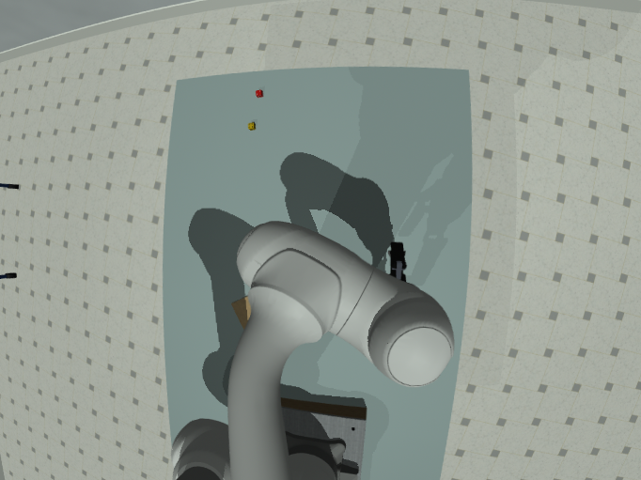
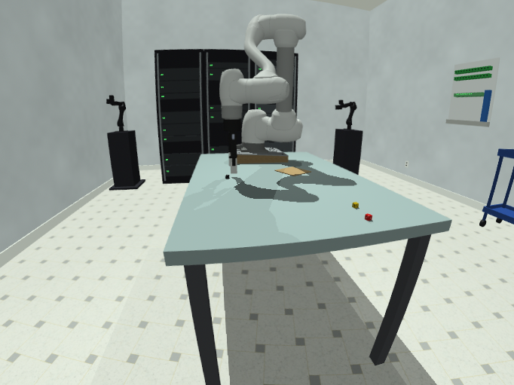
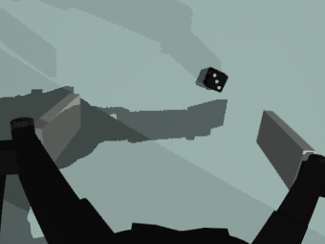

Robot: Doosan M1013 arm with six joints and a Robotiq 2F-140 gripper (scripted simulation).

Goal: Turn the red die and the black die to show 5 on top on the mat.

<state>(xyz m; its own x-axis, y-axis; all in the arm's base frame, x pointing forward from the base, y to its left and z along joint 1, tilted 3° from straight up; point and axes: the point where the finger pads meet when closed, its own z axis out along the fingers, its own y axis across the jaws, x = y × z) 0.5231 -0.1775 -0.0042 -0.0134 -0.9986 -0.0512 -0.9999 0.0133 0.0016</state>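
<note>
The black die (image 3: 213,78) lies on the table beyond my fingertips, off to the right, with a few white pips showing on one face; it also shows in the exterior view (image 2: 226,176), just left of my gripper (image 2: 233,168). My gripper (image 3: 171,119) (image 1: 397,260) is wide open and empty, hanging a little above the table near its right edge. The red die (image 1: 258,93) (image 2: 368,217) and the yellow die (image 1: 251,125) (image 2: 355,205) sit close together at the far end of the table. The tan mat (image 2: 292,170) lies near my base, mostly hidden by my arm from above (image 1: 242,311).
A wooden base plate (image 2: 262,158) carries my arm at the table's end. Two black pedestals (image 2: 123,157) (image 2: 347,149) with small arms, a server rack (image 2: 201,111) and a blue cart (image 2: 501,187) stand around the table.
</note>
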